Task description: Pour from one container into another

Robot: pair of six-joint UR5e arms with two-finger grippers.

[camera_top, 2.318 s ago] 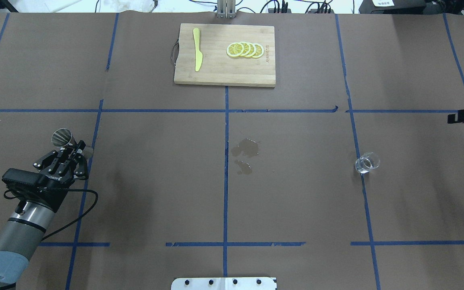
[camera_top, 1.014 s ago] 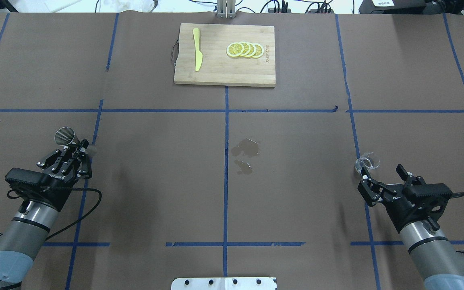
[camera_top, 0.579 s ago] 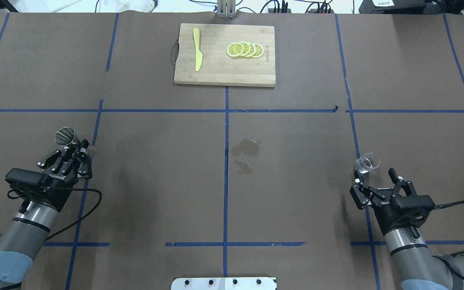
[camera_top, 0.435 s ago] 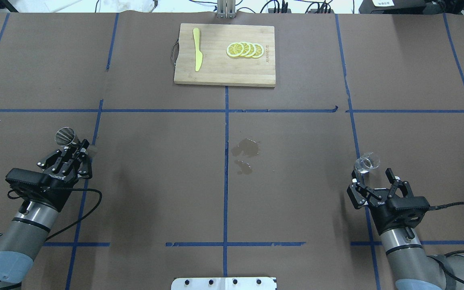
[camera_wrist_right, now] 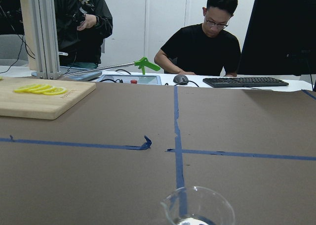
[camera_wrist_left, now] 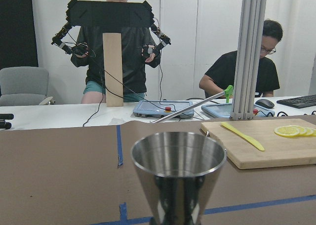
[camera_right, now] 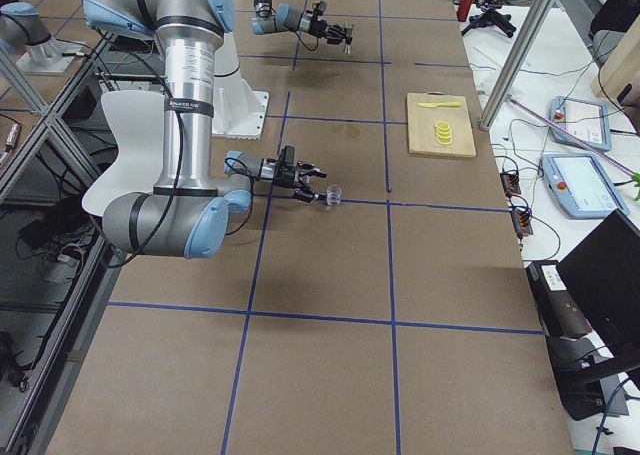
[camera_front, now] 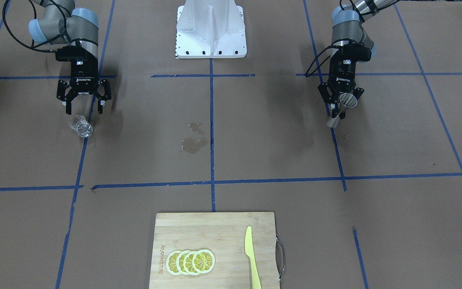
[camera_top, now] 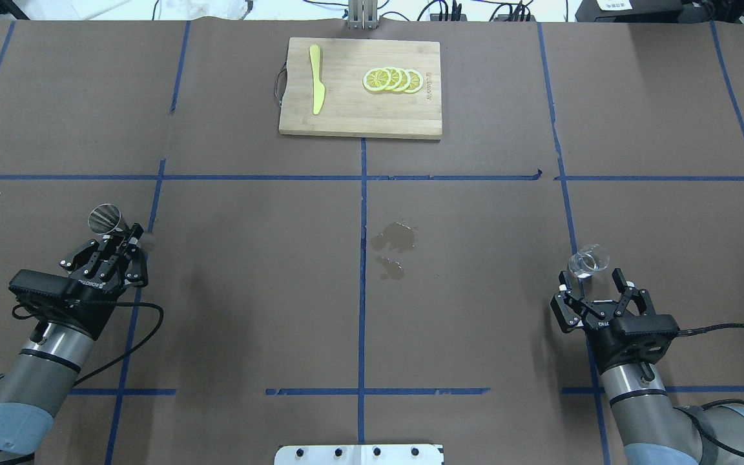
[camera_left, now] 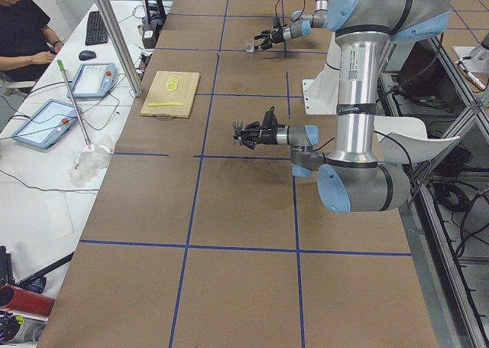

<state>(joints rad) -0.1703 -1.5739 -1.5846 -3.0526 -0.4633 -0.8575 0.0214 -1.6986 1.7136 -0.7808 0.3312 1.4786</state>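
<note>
Spreading wide and mostly bare, the table [camera_top: 475,323] is crossed by blue tape [camera_top: 362,323], with the cutting board [camera_top: 352,110] at its far edge. In the left half, the jigger [camera_top: 104,219] is clamped upright by the left fingers [camera_top: 125,240]. The right fingers [camera_top: 619,281] are spread just short of the glass cup [camera_top: 588,261], which stands upright; its rim is shown dead ahead only by the right wrist view.

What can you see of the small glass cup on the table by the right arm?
The glass cup is small, clear and round, with a pouring lip at its rim. It stands upright on the brown table, right at a blue tape line. I cannot tell for sure whether it holds liquid. The right gripper is open just short of it and does not touch it.
</note>
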